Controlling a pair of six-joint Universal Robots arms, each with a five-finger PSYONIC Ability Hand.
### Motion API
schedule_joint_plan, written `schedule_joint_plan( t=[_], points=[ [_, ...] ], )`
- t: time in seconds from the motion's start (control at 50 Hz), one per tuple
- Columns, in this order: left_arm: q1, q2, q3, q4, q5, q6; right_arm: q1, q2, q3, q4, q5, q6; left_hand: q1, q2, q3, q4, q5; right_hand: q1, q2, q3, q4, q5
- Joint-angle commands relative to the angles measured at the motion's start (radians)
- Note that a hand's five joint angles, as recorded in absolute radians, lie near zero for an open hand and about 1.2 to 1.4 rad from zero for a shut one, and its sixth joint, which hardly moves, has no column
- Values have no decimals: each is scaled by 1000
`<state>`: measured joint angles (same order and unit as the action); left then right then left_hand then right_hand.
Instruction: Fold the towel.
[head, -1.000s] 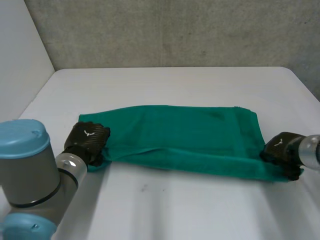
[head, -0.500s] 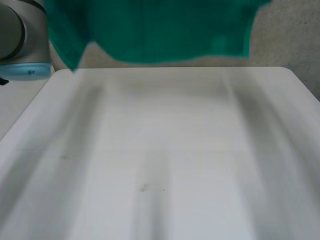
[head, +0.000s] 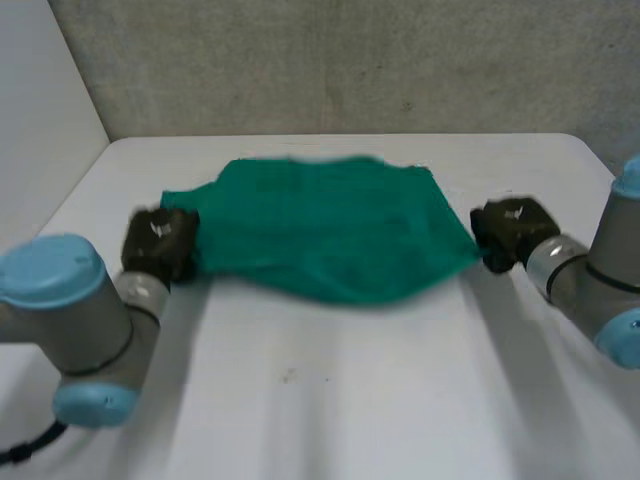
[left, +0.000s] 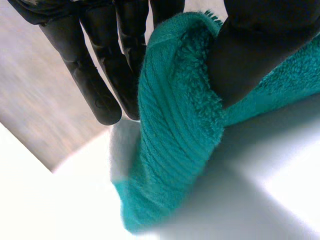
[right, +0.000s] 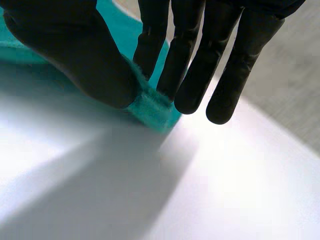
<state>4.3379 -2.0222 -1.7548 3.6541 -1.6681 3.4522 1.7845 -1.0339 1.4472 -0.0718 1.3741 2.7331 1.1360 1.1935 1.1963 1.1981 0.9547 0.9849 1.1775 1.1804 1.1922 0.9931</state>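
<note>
White table (head: 350, 400), green towel (head: 320, 235), ends pinched by left hand (head: 158, 243), right hand (head: 510, 230)

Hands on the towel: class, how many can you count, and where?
2. The left hand pinches the towel at its left end; the right hand pinches its right end.

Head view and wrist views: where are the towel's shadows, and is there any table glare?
Head view: the green terry towel throws a faint shadow on the white table along its near edge. Left wrist view: darker shadow under the cloth the left hand pinches. Right wrist view: shadow spreads from the corner pinched by the right hand; glare whitens the table beside it.
</note>
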Motion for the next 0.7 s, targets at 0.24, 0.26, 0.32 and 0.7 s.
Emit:
schedule_joint_plan(
  t=[0.24,0.26,0.32,0.7],
  points=[
    [-38,163,-75,-463,8,12,-50,-75,139,150,-3,-233,-769,-827,-829,-831,-762,411,219,216,204,229],
    [-37,171,-63,-462,8,12,-50,-75,139,150,-3,-233,-810,-868,-871,-873,-804,411,219,216,204,229],
    [-17,186,-9,-460,10,12,-56,-71,156,115,-3,-233,-855,-912,-915,-917,-848,411,219,216,204,229],
    [183,134,60,-463,387,133,-57,-64,183,56,-20,-233,-723,-780,-783,-785,-716,411,219,216,204,229]
  ],
)
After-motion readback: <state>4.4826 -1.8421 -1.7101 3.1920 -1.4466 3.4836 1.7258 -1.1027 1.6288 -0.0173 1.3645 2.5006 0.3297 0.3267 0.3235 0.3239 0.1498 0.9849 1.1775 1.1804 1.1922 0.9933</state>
